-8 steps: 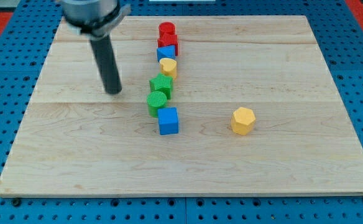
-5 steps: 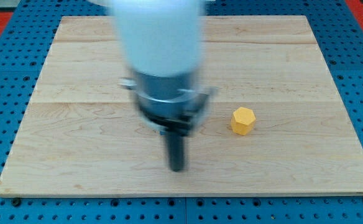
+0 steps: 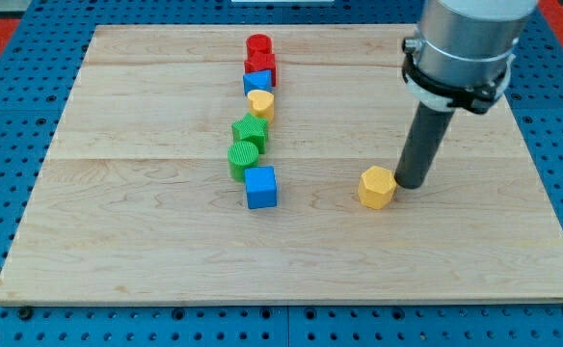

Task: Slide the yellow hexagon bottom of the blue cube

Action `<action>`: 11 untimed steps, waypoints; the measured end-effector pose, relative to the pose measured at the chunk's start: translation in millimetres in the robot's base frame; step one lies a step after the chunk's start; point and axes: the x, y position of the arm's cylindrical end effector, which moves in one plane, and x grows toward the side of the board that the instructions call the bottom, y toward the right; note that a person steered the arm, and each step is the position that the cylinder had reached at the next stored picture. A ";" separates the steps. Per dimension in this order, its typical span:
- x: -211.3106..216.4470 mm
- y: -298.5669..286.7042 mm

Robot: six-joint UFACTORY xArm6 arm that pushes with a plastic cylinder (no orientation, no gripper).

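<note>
My tip (image 3: 412, 183) sits just right of the yellow hexagon (image 3: 377, 187), touching or nearly; no jaws on this rod. Hexagon lies right of the blue cube (image 3: 260, 186) on the surface (image 3: 118, 241). Approach step; next push leftward and toward the view's bottom, below the cube.

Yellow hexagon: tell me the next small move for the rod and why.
Probably push toward the view's left and slightly down. My tip sits just at the right edge of the yellow hexagon, while the blue cube lies well to the left at about the same height. The hexagon must end up below that cube, so a leftward, slightly downward shove fits.
</note>
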 end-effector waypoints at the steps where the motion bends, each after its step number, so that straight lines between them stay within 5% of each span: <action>1: 4.1 -46.5; 2: 21.4 -88.0; 4: 64.8 -13.8; 6: 74.3 -105.7; 9: 76.1 -128.8; 10: 101.0 -113.2; 11: 80.2 -53.1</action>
